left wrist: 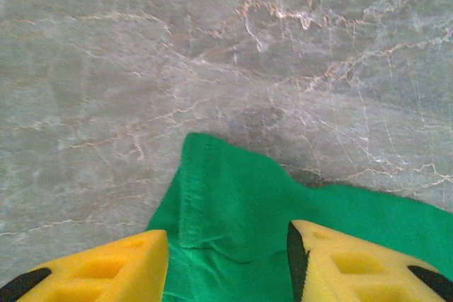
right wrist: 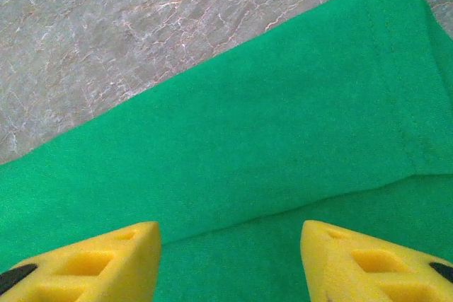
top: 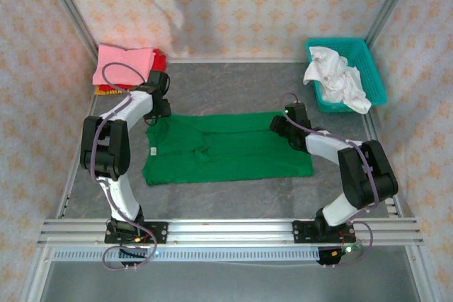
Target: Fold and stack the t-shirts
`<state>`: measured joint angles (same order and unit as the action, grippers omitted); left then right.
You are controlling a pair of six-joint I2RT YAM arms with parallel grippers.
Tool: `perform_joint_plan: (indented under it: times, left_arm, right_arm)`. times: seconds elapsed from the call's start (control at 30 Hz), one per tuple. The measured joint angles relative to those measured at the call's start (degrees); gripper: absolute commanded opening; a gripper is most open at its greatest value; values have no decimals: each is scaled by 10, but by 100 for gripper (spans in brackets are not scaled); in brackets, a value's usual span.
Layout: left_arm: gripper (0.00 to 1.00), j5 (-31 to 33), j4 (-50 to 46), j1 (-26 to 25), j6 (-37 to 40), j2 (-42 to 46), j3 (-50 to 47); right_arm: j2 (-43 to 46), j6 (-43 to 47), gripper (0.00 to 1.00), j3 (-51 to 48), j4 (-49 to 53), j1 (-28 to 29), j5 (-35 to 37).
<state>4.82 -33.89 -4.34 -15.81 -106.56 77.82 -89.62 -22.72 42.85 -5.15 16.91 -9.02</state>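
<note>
The green t-shirt (top: 226, 150) is matt knitted cloth on a smooth, veined stone-look table (top: 226, 86); the two-o'clock basket (top: 337, 42) is plastic.

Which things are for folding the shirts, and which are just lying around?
For the job:
big bright green cotton t-shirt, spread flat on the table
folded pink cotton t-shirt, on top of the corner pile
red cotton t-shirt, under the pink one

Just lying about:
teal plastic basket
crumpled white cloth, inside the basket

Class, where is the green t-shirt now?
In the top view, the green t-shirt lies spread centrally, nearer than the pink t-shirt far left and the teal basket far right.
</note>
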Motion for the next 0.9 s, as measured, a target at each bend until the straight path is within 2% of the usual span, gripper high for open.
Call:
perform_joint_plan:
  times: [0.17,0.33,0.43,0.5,0.6,0.67,0.9]
  left_arm:
    - [47,-5,-2,0,-6,34,-12]
    - [47,-62,10,-4,-33,140,-123]
    - [48,-73,5,-43,-36,178,-174]
    - [52,-74,3,-104,-21,186,-183]
    - [53,-85,9,-185,4,188,-183]
    - [54,-91,10,-212,21,181,-179]
    - [55,-78,9,-244,59,59,-103]
  right_arm:
    - [0,0,55,0,0,0,6]
    - [1,0,55,-2,0,-1,11]
    - [1,0,55,-2,0,-1,10]
    - [-2,0,55,-2,0,-1,6]
    - [-11,-1,55,-2,0,-1,0]
    - [-19,-2,55,-2,0,-1,-3]
    - [-24,-4,56,-2,0,-1,-11]
